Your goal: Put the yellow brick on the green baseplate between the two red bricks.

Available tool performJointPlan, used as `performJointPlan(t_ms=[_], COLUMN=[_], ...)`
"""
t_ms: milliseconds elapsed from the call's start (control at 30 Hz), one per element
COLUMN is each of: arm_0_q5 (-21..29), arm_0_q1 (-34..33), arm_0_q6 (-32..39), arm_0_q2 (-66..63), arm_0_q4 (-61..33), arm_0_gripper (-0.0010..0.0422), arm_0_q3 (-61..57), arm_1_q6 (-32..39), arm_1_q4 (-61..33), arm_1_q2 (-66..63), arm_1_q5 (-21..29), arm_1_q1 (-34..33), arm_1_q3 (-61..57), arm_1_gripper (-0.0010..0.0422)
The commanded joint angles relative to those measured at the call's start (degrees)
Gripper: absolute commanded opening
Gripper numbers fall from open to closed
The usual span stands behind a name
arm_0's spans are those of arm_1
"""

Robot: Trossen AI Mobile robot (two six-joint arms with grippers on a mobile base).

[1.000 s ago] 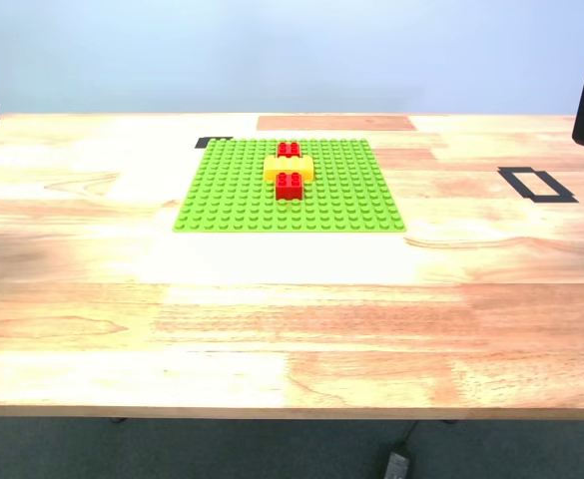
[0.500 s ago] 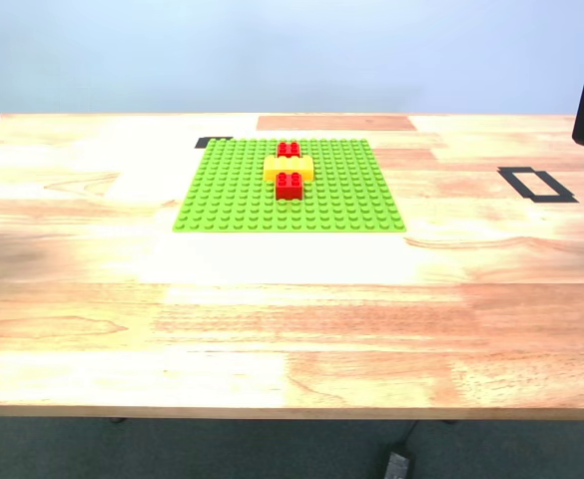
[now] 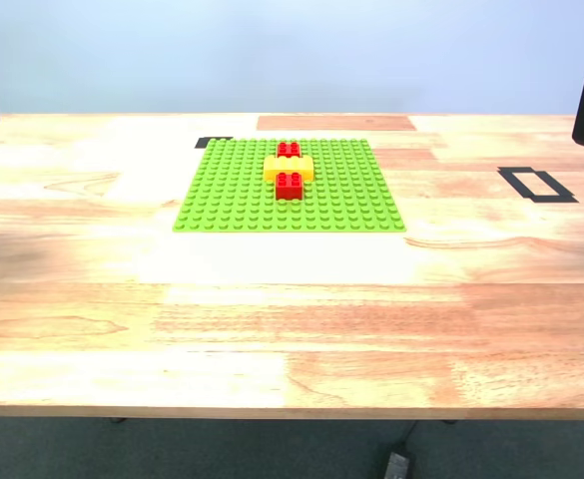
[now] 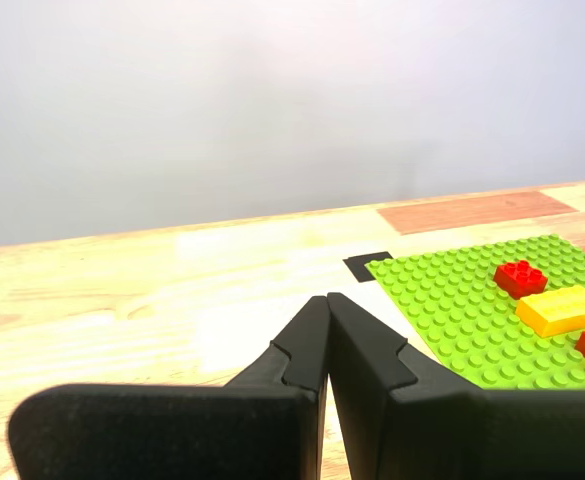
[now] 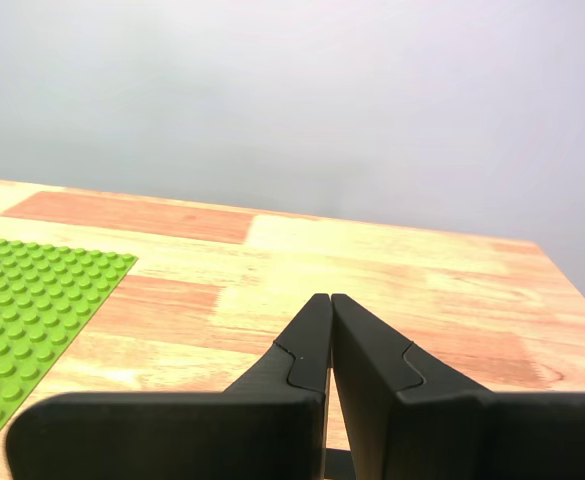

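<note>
The desk (image 3: 292, 319) lies bare and wide on the near side of the baseplate (image 3: 232, 195). On the baseplate only the yellow brick (image 3: 289, 168) and two red bricks (image 3: 290, 185) rise, in one row, with small gaps between them. My first hand (image 4: 326, 300) and second hand (image 5: 328, 300) hang pressed together above open desk.

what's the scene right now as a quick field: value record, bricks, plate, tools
yellow brick: on the green baseplate, between the two red bricks
far red brick: just off the yellow brick's far side
near red brick: just off its near side
my first tool: shut, empty, off the plate
my second tool: shut, empty, off the plate
table: wood, with a black tape outline at the exterior view's right
task state: placement looks done
</note>
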Motion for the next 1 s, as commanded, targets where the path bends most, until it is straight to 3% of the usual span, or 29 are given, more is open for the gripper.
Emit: performJointPlan(t_ms=[33, 1000], arm_0_q5=[0.00, 0.00], arm_0_q1=[0.02, 0.02], arm_0_q6=[-0.07, -0.09], arm_0_q2=[0.00, 0.00], arm_0_q4=[-0.59, -1.38], arm_0_gripper=[0.0000, 0.0000], arm_0_q3=[0.17, 0.39], arm_1_q6=[0.04, 0.02], arm_1_q4=[0.00, 0.00], arm_1_q2=[0.00, 0.00], arm_1_q5=[0.00, 0.02], arm_1_q1=[0.02, 0.00], arm_1_q3=[0.00, 0.00], arm_1_gripper=[0.0000, 0.0000])
